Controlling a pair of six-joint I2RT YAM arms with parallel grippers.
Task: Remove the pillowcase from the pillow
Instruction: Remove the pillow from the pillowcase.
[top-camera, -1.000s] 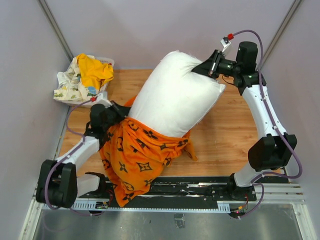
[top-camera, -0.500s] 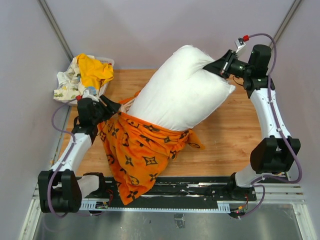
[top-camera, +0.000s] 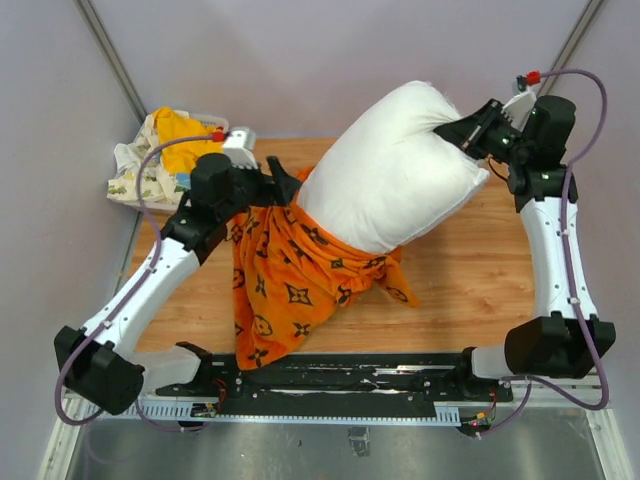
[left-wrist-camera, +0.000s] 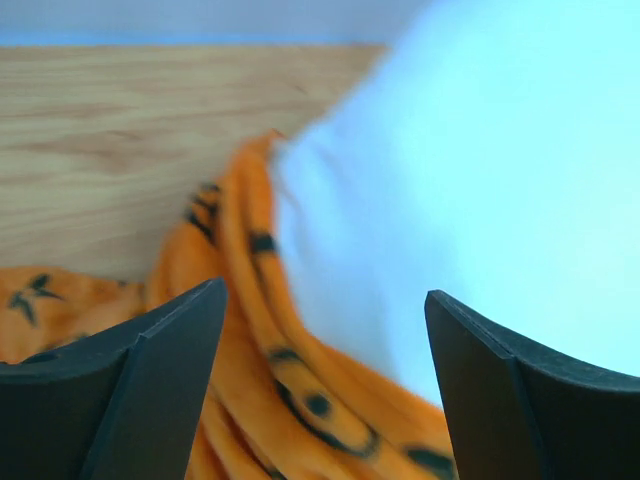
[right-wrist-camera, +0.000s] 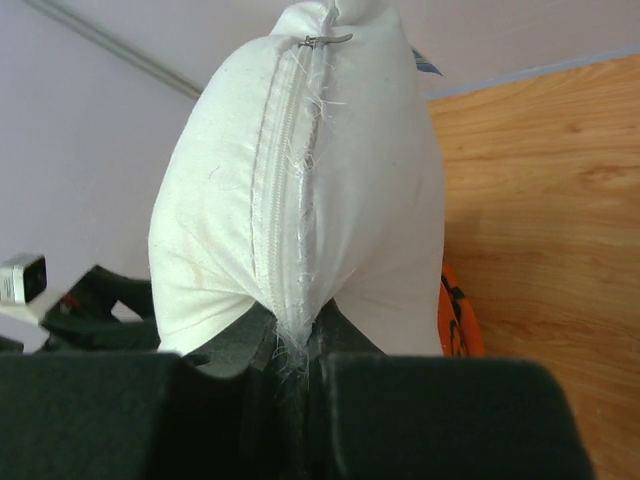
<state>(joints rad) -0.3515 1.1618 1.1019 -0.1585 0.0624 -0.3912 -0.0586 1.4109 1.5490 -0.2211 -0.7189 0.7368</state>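
The white pillow (top-camera: 400, 165) hangs tilted above the table, its upper right corner pinched in my shut right gripper (top-camera: 462, 135). In the right wrist view the fingers clamp the pillow's (right-wrist-camera: 300, 170) zipper seam at the gripper (right-wrist-camera: 300, 345). The orange pillowcase (top-camera: 300, 280) with black motifs covers only the pillow's lower left end and drapes down onto the table. My left gripper (top-camera: 285, 185) is open at the pillowcase's top edge beside the pillow. In the left wrist view the pillowcase (left-wrist-camera: 250, 330) and pillow (left-wrist-camera: 480, 170) lie beyond the wide-apart jaws of the gripper (left-wrist-camera: 325, 300).
A basket (top-camera: 215, 122) of yellow and white printed cloths sits at the back left corner. The wooden table (top-camera: 470, 270) is walled on the left, back and right. A black rail (top-camera: 350, 375) runs along the near edge.
My left gripper let go of the pillowcase, opened and moved up and right to the pillow's side. The right arm pulled the pillow farther back and right, the pillowcase moving with it.
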